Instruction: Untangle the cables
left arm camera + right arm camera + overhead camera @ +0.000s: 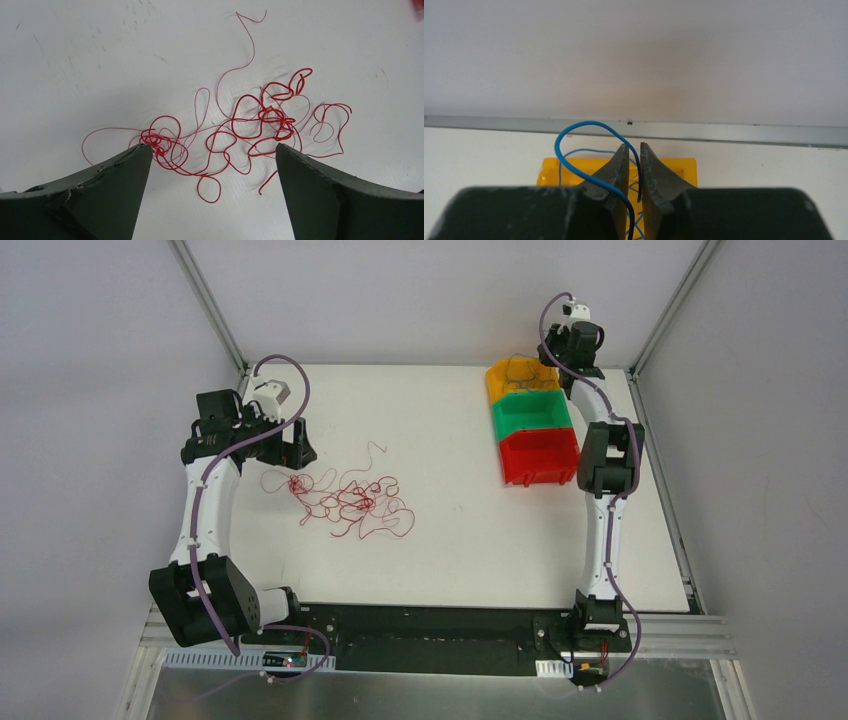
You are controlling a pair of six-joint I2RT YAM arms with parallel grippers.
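A tangle of thin red cables (345,502) (260,120) lies on the white table, left of the middle. My left gripper (298,448) (212,147) hovers at the tangle's left edge, wide open and holding nothing, its left fingertip (142,150) close to a tight red knot. My right gripper (562,352) (634,145) hangs over the yellow bin (500,382) (551,172) at the back right. Its jaws stand a narrow gap apart. A blue cable (574,132) loops over the left finger and its end hangs loose in that gap. More blue cables lie in the bin below.
A green bin (532,412) and a red bin (540,455) stand in a row in front of the yellow one. A metal frame rail (734,132) runs along the table's back edge, by the wall. Purple hoses run along both arms.
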